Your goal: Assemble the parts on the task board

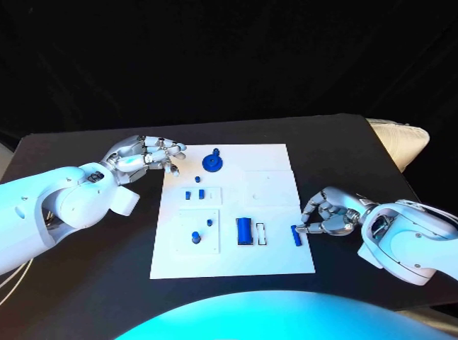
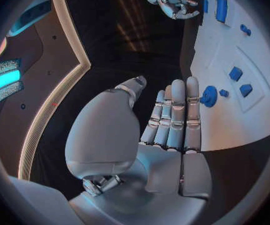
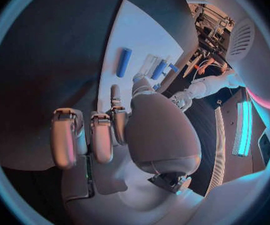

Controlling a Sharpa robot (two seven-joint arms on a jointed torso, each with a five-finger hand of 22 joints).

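The white task board (image 1: 275,159) lies mid-table. A round blue part (image 1: 212,163) sits at its far end. Two small blue pieces (image 1: 194,193) lie nearer, then a blue peg (image 1: 196,237), a blue block (image 1: 245,230) and a blue rod (image 1: 296,235) by the right edge. My left hand (image 1: 142,157) hovers at the board's far left corner and holds nothing; its fingers (image 2: 175,115) are partly curled, near the round part (image 2: 208,96). My right hand (image 1: 329,214) hovers at the board's right edge with curled fingers. One fingertip is close to the rod (image 3: 124,62), nothing gripped.
Black table (image 1: 86,283) surrounds the board on all sides. A pale cushioned object (image 1: 404,142) sits past the table's far right corner. The board's right middle area (image 1: 270,188) carries shallow white recesses.
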